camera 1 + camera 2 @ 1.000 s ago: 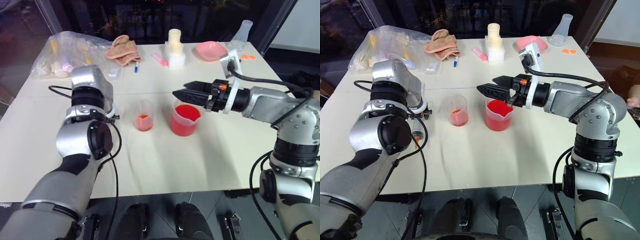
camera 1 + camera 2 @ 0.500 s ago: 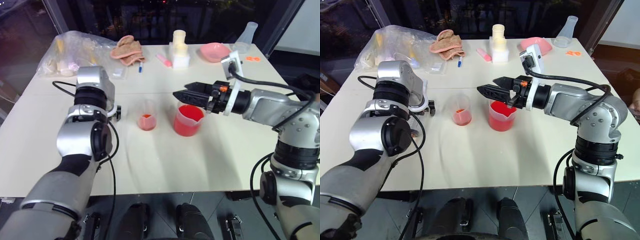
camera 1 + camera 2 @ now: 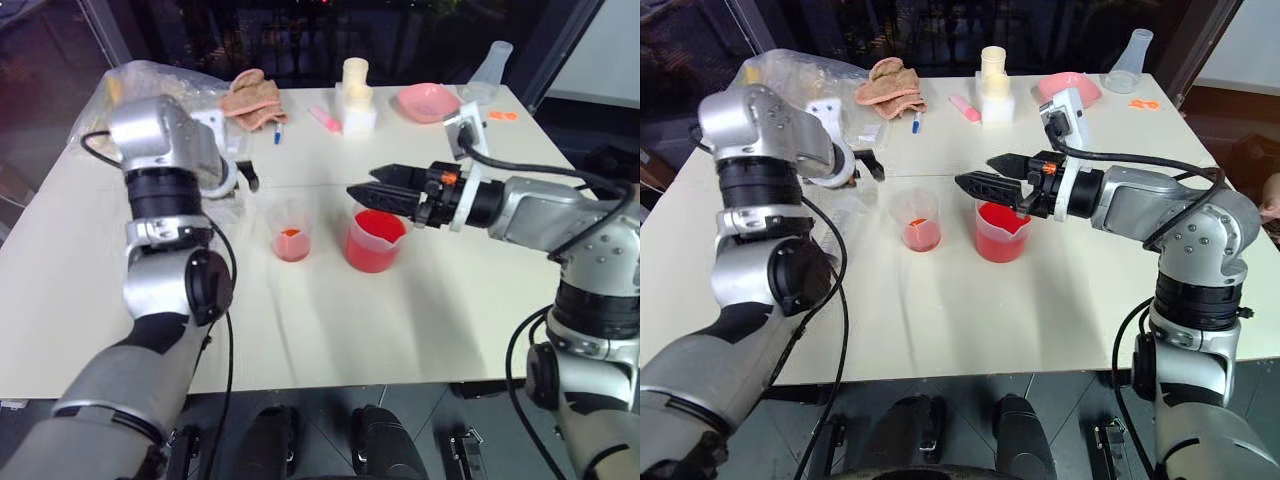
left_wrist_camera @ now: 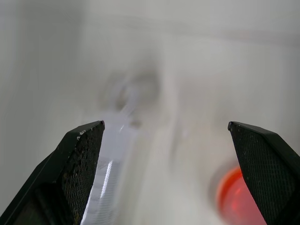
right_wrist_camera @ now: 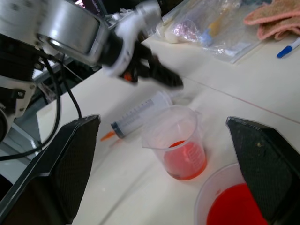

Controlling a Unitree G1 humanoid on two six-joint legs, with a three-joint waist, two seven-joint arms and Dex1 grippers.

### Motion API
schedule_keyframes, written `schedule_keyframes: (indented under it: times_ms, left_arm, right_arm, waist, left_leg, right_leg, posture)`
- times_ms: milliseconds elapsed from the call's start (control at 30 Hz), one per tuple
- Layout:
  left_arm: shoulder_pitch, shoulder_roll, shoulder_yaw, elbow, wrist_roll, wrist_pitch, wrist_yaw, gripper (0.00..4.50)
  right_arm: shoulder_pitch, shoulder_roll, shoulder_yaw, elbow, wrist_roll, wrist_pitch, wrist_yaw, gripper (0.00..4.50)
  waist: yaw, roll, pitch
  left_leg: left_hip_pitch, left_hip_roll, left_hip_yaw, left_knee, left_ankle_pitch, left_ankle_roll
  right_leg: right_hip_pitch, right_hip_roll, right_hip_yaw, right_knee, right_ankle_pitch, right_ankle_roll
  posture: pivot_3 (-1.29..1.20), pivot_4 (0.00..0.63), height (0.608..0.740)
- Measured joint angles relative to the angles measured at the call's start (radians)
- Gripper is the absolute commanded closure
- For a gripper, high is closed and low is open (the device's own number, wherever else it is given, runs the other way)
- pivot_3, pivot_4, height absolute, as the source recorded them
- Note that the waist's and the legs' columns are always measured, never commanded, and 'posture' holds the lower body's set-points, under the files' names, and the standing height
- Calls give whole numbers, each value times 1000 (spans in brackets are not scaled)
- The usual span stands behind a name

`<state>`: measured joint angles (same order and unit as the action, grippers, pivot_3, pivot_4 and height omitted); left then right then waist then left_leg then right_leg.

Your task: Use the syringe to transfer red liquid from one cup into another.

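A cream-coloured table (image 3: 420,320) holds two clear plastic cups near its middle. The larger beaker (image 3: 375,240), with a pour spout, holds a deep layer of bright red liquid (image 3: 376,224). Just beside it, toward the robot's left, stands the smaller cup (image 3: 291,232) with a shallow pool of red liquid at its bottom.

The syringe (image 5: 140,111) lies flat on the table on the far side of the small cup from the beaker, close to the cup's wall, its orange tip pointing away from the cup. Nothing holds it.

The left gripper (image 5: 154,70) hangs raised above the syringe with its two black fingers spread wide and nothing between them. In the left wrist view the fingers (image 4: 79,159) stand far apart over the blurred barrel of the syringe.

The right gripper (image 3: 362,189) reaches level across the table, its tips above the far rim of the beaker. Its fingers are wide apart and empty.

Along the far edge of the table sit a clear plastic bag (image 3: 150,95), a tan cloth (image 3: 252,97), a pink pen-like stick (image 3: 324,120), a pink dish (image 3: 424,101) and a clear conical flask (image 3: 490,68).
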<state>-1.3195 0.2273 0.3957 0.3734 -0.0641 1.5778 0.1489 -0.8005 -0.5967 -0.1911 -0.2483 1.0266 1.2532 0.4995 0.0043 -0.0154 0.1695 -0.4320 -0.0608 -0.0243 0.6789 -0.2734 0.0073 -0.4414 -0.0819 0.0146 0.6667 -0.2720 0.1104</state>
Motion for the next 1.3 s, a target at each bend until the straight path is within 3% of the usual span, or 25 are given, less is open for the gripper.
schedule_keyframes:
  times_ms: [100, 300, 600, 900, 1067, 1300]
  left_arm:
    - [103, 90, -131, -188, -7, -88, -65, 30]
    - [287, 270, -228, -353, -29, -263, -226, 30]
    - [548, 509, -238, -659, -167, -350, -527, 30]
    - [739, 757, -195, -697, -310, -381, -806, 30]
    - [795, 893, -189, -714, -361, -320, -876, 30]
    - [810, 891, -187, -762, -414, -307, -897, 30]
  right_arm:
    - [-1, -68, 56, 0, -36, -39, 89, 0]
    - [-30, -185, 157, 22, -126, -133, 296, 0]
    - [-59, -269, 267, 47, -229, -211, 504, 0]
    - [-74, -329, 312, 55, -308, -274, 656, 0]
    - [-98, -330, 346, 78, -366, -325, 701, 0]
    - [-112, -324, 350, 114, -415, -358, 727, 0]
  waist:
    - [-3, 0, 0]
    - [0, 0, 0]
    - [4, 0, 0]
    - [2, 0, 0]
    - [0, 1, 0]
    - [4, 1, 0]
  left_leg:
    - [0, 0, 0, 0, 0, 0]
    - [0, 0, 0, 1, 0, 0]
    - [0, 0, 0, 1, 0, 0]
    - [0, 1, 0, 2, -3, 5]
    - [0, 1, 0, 2, -3, 5]
    - [0, 1, 0, 2, -3, 6]
  right_leg:
    - [0, 0, 0, 0, 0, 0]
    - [1, 0, 0, -1, 0, -1]
    - [1, 0, 0, -2, 0, -1]
    - [2, 0, 0, -2, 0, -1]
    - [2, 0, 0, -2, 0, -1]
    - [2, 0, 0, -2, 0, -2]
  posture:
    - [0, 150, 740]
    - [0, 150, 740]
    - [0, 150, 740]
    - [0, 150, 740]
    - [0, 150, 740]
    - [0, 150, 740]
